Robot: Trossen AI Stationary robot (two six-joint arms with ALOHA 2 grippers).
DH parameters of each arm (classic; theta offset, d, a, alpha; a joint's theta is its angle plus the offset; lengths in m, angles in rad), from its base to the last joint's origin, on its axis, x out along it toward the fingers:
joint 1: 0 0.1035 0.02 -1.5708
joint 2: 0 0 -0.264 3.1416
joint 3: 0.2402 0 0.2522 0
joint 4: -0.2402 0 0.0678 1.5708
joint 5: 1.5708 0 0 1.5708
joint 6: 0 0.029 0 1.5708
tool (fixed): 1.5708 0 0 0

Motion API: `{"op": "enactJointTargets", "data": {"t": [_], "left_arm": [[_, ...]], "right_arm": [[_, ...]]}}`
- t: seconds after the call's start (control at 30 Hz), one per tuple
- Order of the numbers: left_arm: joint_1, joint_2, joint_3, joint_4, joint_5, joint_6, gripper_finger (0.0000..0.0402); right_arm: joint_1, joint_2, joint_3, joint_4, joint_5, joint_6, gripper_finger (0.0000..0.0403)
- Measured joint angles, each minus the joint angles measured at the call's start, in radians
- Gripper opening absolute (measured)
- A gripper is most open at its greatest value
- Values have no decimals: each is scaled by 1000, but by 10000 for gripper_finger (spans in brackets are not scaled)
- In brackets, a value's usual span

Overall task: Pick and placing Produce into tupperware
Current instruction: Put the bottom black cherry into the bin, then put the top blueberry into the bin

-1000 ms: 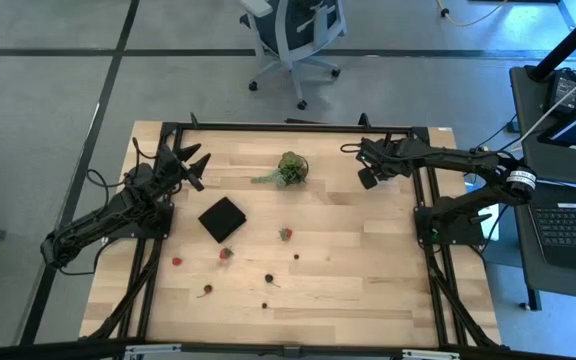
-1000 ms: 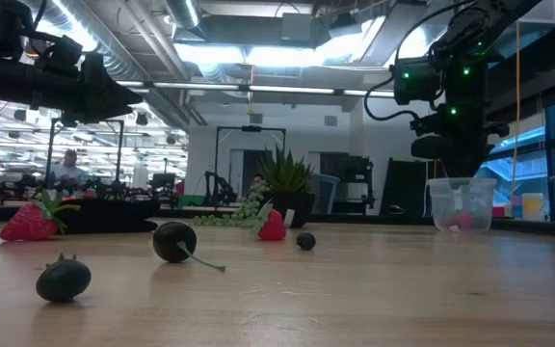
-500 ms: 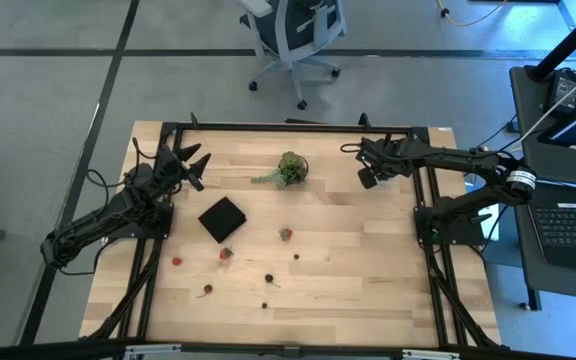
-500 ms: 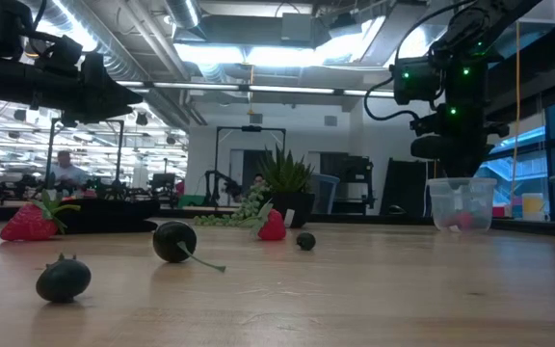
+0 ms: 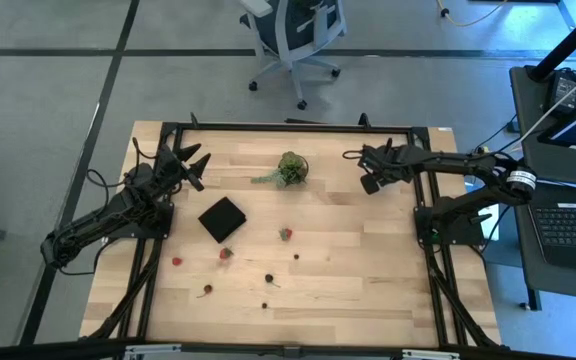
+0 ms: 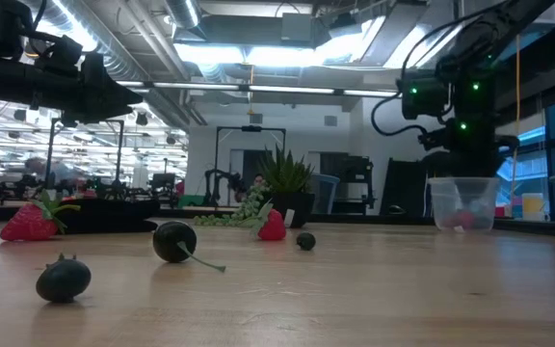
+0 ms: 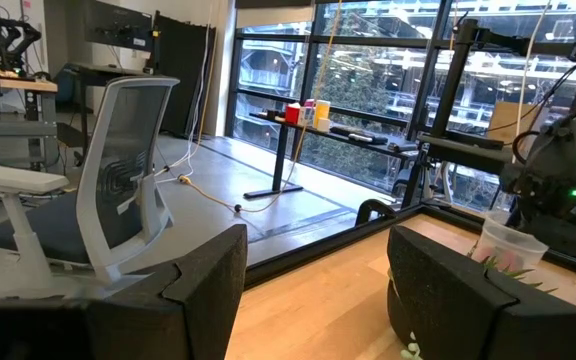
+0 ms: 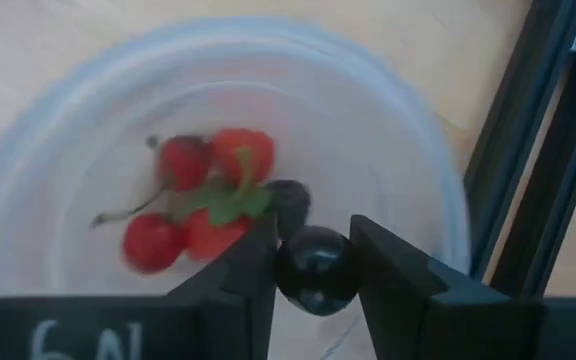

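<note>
— What is your right claw (image 8: 313, 262) doing?
— It pinches a dark berry (image 8: 315, 268) tight between its two fingers, right above the tub (image 8: 398, 150) at the table's far right side. Red berries (image 8: 193, 200) lie inside it.
— And your left claw (image 5: 190, 162)?
— It waits wide open, holding nothing, by the far left edge. More berries (image 5: 285, 234) dot the wooden table (image 5: 368, 270).

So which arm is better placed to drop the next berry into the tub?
The right. Its hand is shut on a dark berry directly above the tupperware, which already holds red and dark pieces. The left hand waits open at the table's far-left corner, away from the tub.
</note>
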Motion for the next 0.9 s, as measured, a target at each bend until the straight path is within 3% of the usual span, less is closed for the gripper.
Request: {"op": "enactJointTargets", "data": {"t": [0.67, 0.9], "left_arm": [[0, 0, 0, 0, 0, 0, 236], [0, 0, 0, 0, 0, 0, 236]], "right_arm": [[0, 0, -20, 47, 1, -29, 152], [0, 0, 66, -15, 1, -44, 153]]}}
